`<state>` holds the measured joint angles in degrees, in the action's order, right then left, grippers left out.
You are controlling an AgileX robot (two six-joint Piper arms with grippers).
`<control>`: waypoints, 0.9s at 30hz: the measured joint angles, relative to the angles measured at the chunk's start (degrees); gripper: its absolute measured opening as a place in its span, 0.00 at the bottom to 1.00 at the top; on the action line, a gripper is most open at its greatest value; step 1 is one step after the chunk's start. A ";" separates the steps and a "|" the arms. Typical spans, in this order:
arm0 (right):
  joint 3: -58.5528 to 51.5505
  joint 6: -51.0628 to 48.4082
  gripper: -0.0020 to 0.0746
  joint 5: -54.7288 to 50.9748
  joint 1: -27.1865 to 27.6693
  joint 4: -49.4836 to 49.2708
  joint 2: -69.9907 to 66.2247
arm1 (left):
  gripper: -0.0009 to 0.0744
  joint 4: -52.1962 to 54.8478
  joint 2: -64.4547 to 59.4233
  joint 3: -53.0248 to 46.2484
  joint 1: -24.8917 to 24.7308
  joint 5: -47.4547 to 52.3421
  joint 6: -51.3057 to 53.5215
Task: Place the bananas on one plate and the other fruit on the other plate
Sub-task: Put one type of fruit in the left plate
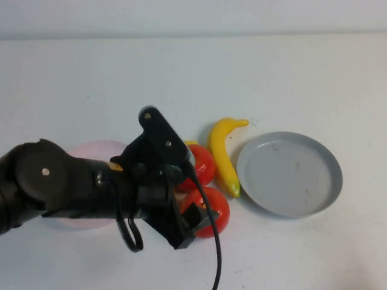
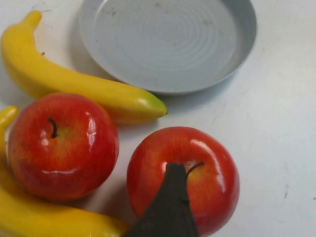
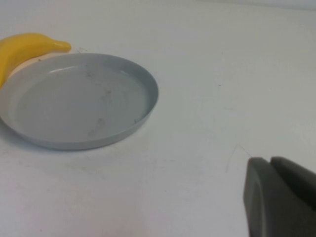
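Left hand (image 1: 192,219) low; right hand (image 3: 281,197) closed.

you see two glossy round red apples (image 2: 63,145) with yellowish streaks, and curved plastic bananas (image 2: 74,84) in bright yellow fading to green at the tips. your round shallow grey-blue plate (image 1: 290,174) carries faint dark scuffs; the round pale pink plate (image 1: 97,150) looks plain. the table (image 1: 272,78) is white, both arms black.

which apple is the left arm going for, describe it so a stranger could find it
Start at the grey plate on the right of the table, then look left past the banana lying along its rim. Two red apples sit there; it is the nearer apple, directly under the left gripper, not the farther apple.
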<state>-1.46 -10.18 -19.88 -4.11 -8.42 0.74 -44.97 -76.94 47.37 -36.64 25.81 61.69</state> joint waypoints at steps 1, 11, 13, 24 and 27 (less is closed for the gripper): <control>0.00 0.00 0.01 0.00 0.00 0.00 0.00 | 0.83 -0.79 -1.00 0.00 0.00 -0.54 0.45; 0.00 0.00 0.01 0.00 0.00 0.00 0.00 | 0.87 -9.56 -9.63 0.43 0.00 -6.13 7.02; 0.00 0.00 0.01 0.00 0.00 0.00 0.00 | 0.87 -10.09 -10.25 0.43 0.00 -7.44 8.16; 0.00 0.00 0.01 0.00 0.00 0.00 0.00 | 0.87 -12.93 -13.34 3.11 0.00 -9.80 8.94; 0.00 0.00 0.01 0.00 0.00 0.00 0.00 | 0.87 -12.93 -14.16 3.44 0.00 -9.59 8.94</control>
<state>-1.46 -10.18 -19.88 -4.11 -8.42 0.74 -57.90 -91.10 50.81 -36.64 16.22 70.63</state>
